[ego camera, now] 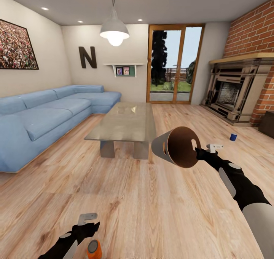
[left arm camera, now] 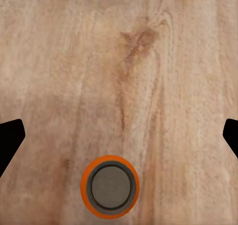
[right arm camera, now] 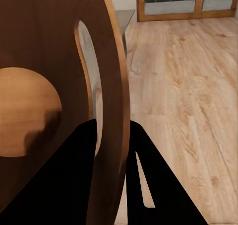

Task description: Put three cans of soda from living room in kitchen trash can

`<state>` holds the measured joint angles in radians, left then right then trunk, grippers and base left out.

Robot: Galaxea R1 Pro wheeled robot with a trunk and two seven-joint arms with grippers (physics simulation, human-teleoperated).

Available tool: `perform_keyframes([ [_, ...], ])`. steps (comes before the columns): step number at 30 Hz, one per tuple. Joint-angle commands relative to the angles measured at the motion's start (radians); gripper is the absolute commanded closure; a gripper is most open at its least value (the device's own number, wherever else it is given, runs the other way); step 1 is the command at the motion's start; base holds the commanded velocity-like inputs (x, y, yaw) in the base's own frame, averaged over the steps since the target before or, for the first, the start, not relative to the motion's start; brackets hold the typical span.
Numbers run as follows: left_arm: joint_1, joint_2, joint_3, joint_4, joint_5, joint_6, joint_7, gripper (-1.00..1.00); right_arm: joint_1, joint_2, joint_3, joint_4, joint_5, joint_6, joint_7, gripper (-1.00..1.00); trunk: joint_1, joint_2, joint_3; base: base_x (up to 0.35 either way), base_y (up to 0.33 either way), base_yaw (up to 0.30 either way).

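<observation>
An orange can of soda [ego camera: 94, 249] stands upright on the wooden floor right in front of me. My left gripper [ego camera: 88, 224] hovers just above and beyond it, open; the left wrist view looks straight down on the can's grey top [left arm camera: 110, 187], with my left gripper [left arm camera: 119, 135] spread wide above it. A dark blue can of soda [ego camera: 233, 136] stands on the floor near the fireplace. My right gripper [ego camera: 198, 152] is shut on the rim of the trash can [ego camera: 178, 146], grey outside and brown inside, held tipped on its side in the air. The right wrist view has my right gripper [right arm camera: 111, 155] clamping that wall [right arm camera: 49, 46].
A glass coffee table [ego camera: 125, 123] stands ahead in mid-room, with a blue corner sofa [ego camera: 45, 118] to its left. A fireplace [ego camera: 236, 91] against a brick wall is at the right, with a dark object [ego camera: 267, 125] beside it. Open wooden floor lies around me.
</observation>
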<state>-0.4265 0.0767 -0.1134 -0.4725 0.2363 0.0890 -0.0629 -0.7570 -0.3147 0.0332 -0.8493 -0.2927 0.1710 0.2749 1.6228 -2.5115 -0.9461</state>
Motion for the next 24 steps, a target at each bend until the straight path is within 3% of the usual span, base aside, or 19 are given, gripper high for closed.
perform_keyframes([
  [1,0.000,0.000,0.000,0.000,0.000,0.000,0.000,-1.00,-0.001,0.000,-0.003,-0.002,-0.009,0.001,0.007,1.00,0.000,0.000,-0.004,0.000,0.000,0.000],
  [20,0.000,0.000,0.001,0.000,0.000,0.000,0.000,-1.00,-0.001,-0.004,-0.006,-0.002,-0.012,-0.001,0.009,1.00,0.009,-0.005,-0.077,0.000,0.000,0.000],
  [24,0.000,0.000,0.001,0.000,0.000,0.000,0.000,-1.00,-0.001,-0.002,-0.030,-0.002,-0.012,-0.001,0.010,1.00,0.011,-0.006,-0.093,0.000,0.000,0.000],
])
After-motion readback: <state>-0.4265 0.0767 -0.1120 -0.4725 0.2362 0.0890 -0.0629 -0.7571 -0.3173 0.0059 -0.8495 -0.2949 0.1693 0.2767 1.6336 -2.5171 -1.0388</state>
